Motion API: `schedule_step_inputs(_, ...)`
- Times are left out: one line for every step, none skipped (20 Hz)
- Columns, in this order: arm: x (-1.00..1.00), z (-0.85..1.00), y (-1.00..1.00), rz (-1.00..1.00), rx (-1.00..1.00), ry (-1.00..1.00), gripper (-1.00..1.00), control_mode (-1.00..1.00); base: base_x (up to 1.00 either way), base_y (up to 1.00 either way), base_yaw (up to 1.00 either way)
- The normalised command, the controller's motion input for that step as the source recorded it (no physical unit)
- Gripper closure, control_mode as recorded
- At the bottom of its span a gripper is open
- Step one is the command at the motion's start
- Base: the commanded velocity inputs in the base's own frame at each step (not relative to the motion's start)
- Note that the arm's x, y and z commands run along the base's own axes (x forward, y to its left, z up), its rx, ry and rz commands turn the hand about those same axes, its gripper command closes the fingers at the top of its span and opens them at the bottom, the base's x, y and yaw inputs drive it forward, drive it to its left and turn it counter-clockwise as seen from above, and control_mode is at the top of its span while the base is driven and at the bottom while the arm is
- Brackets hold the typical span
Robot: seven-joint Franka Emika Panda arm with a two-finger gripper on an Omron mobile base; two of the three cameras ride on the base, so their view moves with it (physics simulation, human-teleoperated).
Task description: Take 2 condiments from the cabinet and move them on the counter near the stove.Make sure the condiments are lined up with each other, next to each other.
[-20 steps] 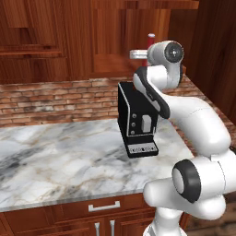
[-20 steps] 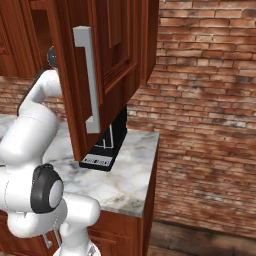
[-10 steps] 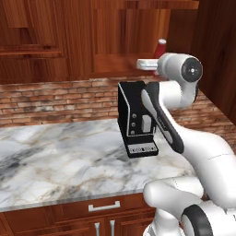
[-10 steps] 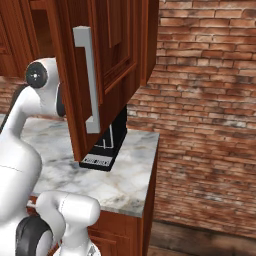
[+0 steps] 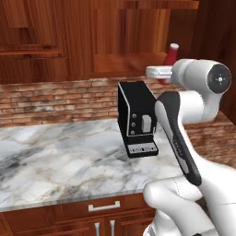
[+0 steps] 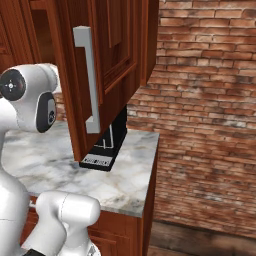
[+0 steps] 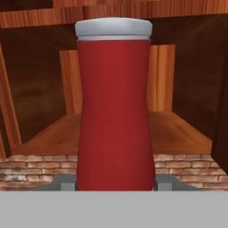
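The tool (image 5: 165,71) is closed narrow on the slim red bottle (image 7: 114,107), which stands upright between its jaws with the white cap on top; in the hand view the bottle fills the centre, the two grey pads (image 7: 61,184) flanking its base. It hangs in the air in front of the cabinet (image 5: 115,37), out of the open shelf niche (image 7: 178,133) and above the right end of the tabletop (image 5: 60,161), near the black coffee machine (image 5: 137,117). Holding it upright and low on the body probably keeps it steady for setting down on its base later. The open panelled door (image 6: 107,65) with its silver bar handle (image 6: 90,80) hangs to the right, leaving the niche reachable. By count: one red bottle in the grip, one coffee machine on the tabletop, one open door. The shelf behind the bottle looks bare where it shows, and I cannot tell where the second, maroon bottle is. The stove is somewhere beyond these views, so judging by that, the carry towards it lies ahead.
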Motion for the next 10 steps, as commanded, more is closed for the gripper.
schedule_step_inputs(-0.76, 0.0, 0.0, 0.09, 0.0, 0.0, 1.0, -1.0, 0.0, 0.0, 0.0)
schedule_step_inputs(-0.77, 0.0, 0.0, 0.09, 0.0, 0.0, 1.0, -1.0, 0.0, 0.0, 0.0)
schedule_step_inputs(-0.79, 0.0, 0.0, 0.08, 0.0, 0.0, 1.0, -1.0, 0.0, 0.0, 0.0)
schedule_step_inputs(-0.79, 0.0, 0.0, 0.08, 0.0, 0.0, 1.0, -1.0, 0.0, 0.0, 0.0)
schedule_step_inputs(-0.76, 0.0, 0.0, 0.08, 0.0, 0.0, 1.0, -1.0, 0.0, 0.0, 0.0)
schedule_step_inputs(-0.75, 0.0, 0.0, 0.07, 0.0, 0.0, 1.0, -1.0, 0.0, 0.0, 0.0)
schedule_step_inputs(-0.71, 0.0, 0.0, 0.06, 0.0, 0.0, 1.0, -1.0, 0.0, 0.0, 0.0)
schedule_step_inputs(-0.62, 0.0, 0.0, 0.03, 0.0, 0.0, 1.0, -1.0, 0.0, 0.0, 0.0)
schedule_step_inputs(-0.54, 0.0, 0.0, 0.01, 0.0, 0.0, 1.0, -1.0, 0.0, 0.0, 0.0)
schedule_step_inputs(-0.45, -0.01, 0.01, 0.0, 0.0, 0.0, 1.0, -1.0, 0.0, 0.0, 0.0)
